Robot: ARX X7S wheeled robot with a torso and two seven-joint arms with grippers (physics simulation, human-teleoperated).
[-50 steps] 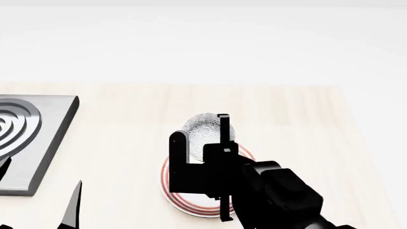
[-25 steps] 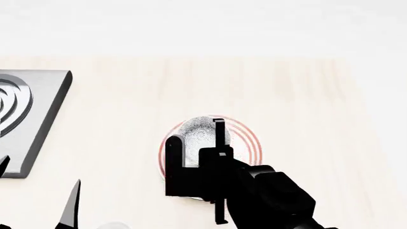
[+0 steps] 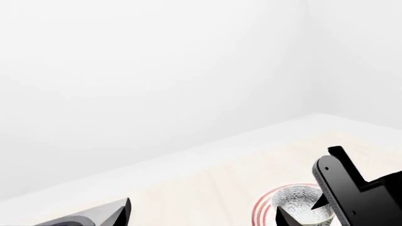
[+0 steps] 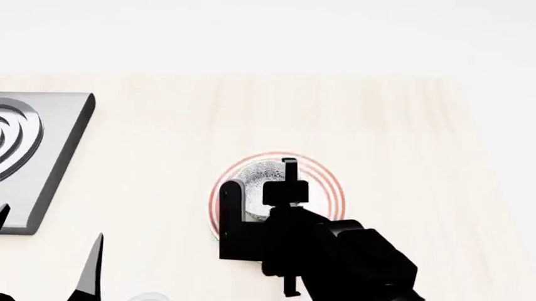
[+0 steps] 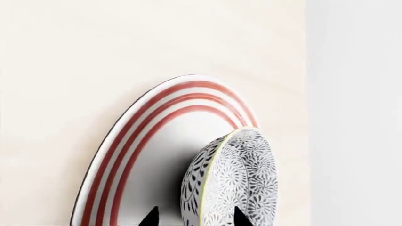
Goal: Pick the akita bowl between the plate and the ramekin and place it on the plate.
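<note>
Settling lower over the plate [image 4: 331, 188] near the tabletop's middle, the right gripper [image 4: 263, 194] has let go of the akita bowl [image 4: 261, 175], now inside the red rings, left gripper [image 4: 88, 269] idle, its state unclear

Right arm: black, entering head view from lower right, wrist angled toward table centre. Right gripper [image 4: 266, 188]: fingers either side of the akita bowl [image 4: 261, 175], one finger [image 4: 232, 210] outside the wall, the other [image 4: 290, 179] over the inside; tips apart around the rim in wrist view. Left gripper [image 4: 50, 251]: low at left edge, pointed tips apart, holding nothing.
</note>
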